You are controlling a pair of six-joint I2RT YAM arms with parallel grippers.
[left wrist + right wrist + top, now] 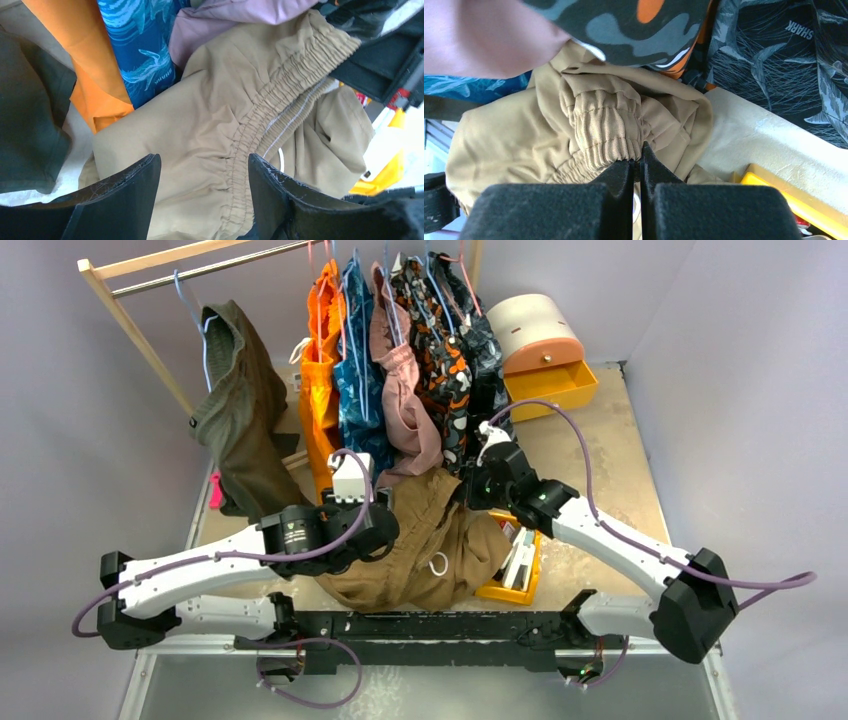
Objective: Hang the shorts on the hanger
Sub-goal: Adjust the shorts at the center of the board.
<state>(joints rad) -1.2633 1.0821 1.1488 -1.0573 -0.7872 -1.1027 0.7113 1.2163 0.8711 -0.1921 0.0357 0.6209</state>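
The shorts (pixel 420 545) in a tan heap on the desk (pixel 600 440), just in front of the clothes rack (pixel 140 340), under the hems of its hanging garments. Right gripper (pixel 638 162) at the heap's rack-side edge, jaws closed on a bunch of gathered waistband (pixel 606 132). Left gripper (pixel 205 165) over the heap, jaws standing apart, one either side of the elastic waistband, pinching nothing. White drawstring loop (pixel 438 563) lying on the cloth, farther from the rack.

Count: two arms (pixel 210 575) are standing at the near edge. One pair of tan shorts (pixel 425 540) is lying between them. Six garments (pixel 240 420) are hanging on one wooden rack (pixel 128 325). One yellow tray (pixel 503 592) and one round-topped box (pixel 535 325) are sitting to the right.
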